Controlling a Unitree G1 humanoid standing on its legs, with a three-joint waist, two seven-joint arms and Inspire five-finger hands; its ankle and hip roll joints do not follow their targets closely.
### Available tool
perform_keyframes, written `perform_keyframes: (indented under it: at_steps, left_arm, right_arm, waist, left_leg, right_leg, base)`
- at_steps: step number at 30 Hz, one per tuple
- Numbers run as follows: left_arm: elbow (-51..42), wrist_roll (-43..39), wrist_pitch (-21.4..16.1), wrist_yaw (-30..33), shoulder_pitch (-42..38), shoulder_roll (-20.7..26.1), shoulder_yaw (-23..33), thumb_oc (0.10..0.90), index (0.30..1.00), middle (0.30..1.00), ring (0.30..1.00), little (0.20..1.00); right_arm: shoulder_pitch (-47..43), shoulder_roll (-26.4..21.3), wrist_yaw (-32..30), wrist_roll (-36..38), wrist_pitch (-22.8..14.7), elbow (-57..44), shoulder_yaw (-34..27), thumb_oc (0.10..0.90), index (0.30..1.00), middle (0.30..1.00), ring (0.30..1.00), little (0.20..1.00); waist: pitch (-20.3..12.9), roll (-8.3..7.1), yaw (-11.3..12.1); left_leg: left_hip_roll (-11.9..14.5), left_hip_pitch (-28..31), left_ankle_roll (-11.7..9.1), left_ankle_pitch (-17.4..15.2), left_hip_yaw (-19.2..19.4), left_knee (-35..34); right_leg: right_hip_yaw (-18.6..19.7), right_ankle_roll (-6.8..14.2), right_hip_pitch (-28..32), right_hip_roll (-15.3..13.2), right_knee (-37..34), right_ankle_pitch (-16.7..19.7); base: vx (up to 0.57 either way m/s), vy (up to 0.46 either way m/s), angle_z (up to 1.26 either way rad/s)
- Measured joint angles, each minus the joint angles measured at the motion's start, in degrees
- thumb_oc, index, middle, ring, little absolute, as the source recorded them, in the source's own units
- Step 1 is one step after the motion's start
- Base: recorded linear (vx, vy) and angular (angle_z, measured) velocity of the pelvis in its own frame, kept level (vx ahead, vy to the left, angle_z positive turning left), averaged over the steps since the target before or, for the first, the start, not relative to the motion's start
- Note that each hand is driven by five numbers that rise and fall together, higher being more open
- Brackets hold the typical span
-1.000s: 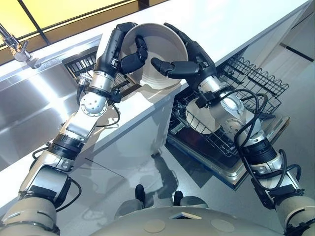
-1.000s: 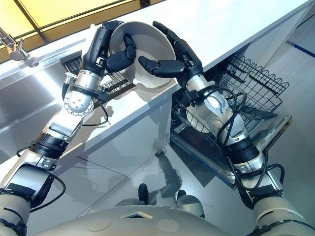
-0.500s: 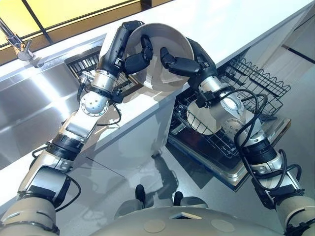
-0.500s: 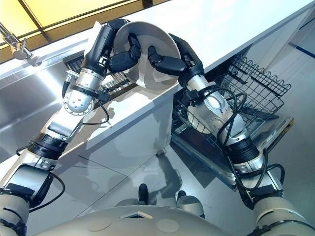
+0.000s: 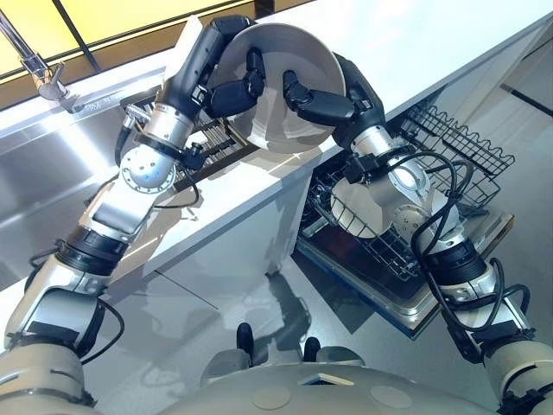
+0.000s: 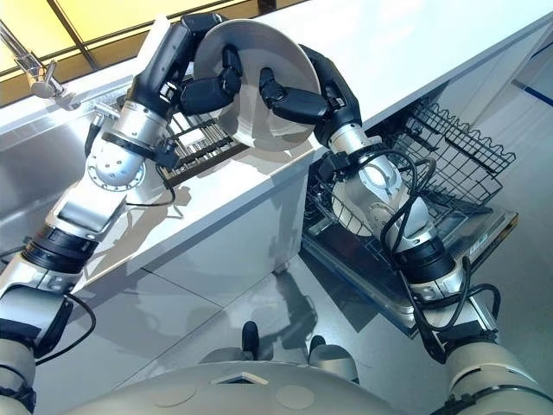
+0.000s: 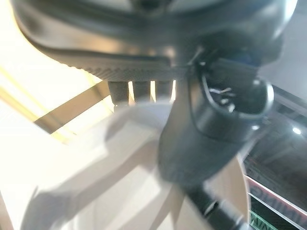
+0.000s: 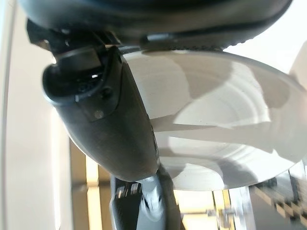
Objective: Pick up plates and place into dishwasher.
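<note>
White countertop (image 5: 415, 52), steel sink (image 5: 43, 190) at your left, open dishwasher rack (image 5: 458, 143) at your right, your left hand (image 5: 207, 60) and right hand (image 5: 359, 95) both pinching one tilted plate (image 5: 294, 47) above it

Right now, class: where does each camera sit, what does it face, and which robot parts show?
Left eye view: on the head, looking down at the plate above the counter; both arms, left hand and right hand show.
Right eye view: same scene, slightly aside.
Left wrist view: along its thumb onto the plate.
Right wrist view: likewise, its own thumb.
Shared: every view shows the plate both hands grip.
</note>
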Motion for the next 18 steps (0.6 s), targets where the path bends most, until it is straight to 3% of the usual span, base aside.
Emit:
perform_keyframes:
  at_steps: [2, 7, 12, 18]
  left_arm:
    - [2.1, -7.9, 4.6, -4.2, -0.8, 2.6, 1.6, 0.800, 0.900, 0.900, 0.900, 0.900]
    - [5.6, -17.5, 12.2, -9.3, -0.7, 5.8, 5.5, 0.800, 0.900, 0.900, 0.900, 0.900]
    - [7.9, -21.0, 14.4, -12.5, 1.5, 6.2, 10.6, 0.800, 0.900, 0.900, 0.900, 0.900]
    - [7.2, -23.9, 14.3, -16.2, 7.9, 6.2, 13.4, 0.800, 0.900, 0.900, 0.900, 0.900]
  right_arm:
    - [-0.1, -1.6, -3.5, -7.2, -1.2, 1.9, -2.0, 0.100, 0.300, 0.300, 0.300, 0.200]
    - [-0.1, -6.5, -12.1, -17.6, -2.9, 8.0, -16.4, 0.100, 0.300, 0.300, 0.300, 0.200]
    - [1.0, -9.5, -16.5, -19.3, -5.3, 15.1, -26.8, 0.100, 0.300, 0.300, 0.300, 0.200]
    - [10.2, -10.7, -18.8, -21.2, -6.3, 24.1, -31.5, 0.100, 0.300, 0.300, 0.300, 0.200]
  waist:
    - [0.0, 0.01, -0.1]
    - [0.0, 0.02, -0.3]
    - [0.1, 0.21, -1.9]
    - [0.3, 0.81, -2.8]
  left_leg:
    - [0.1, 0.3, 0.0, -0.1, 1.1, 0.0]
    - [0.1, 0.3, 0.1, -0.5, 2.5, 0.0]
    - [0.3, 1.2, 0.0, -1.0, 4.0, 0.0]
    - [0.9, 1.3, -0.2, -1.3, 4.2, -0.2]
  right_leg:
    - [0.8, 0.0, -0.1, -0.1, 0.0, 0.0]
    - [1.8, 0.0, -0.9, -0.3, 0.1, 0.0]
    - [3.1, 0.0, -0.7, -0.1, 0.1, 0.0]
    - [3.1, 0.0, -0.8, 0.2, 0.1, 0.0]
  base:
    - [0.05, -0.011, -0.17]
    - [0.05, -0.016, -0.15]
    - [0.03, -0.027, -0.16]
    - [0.01, -0.015, -0.05]
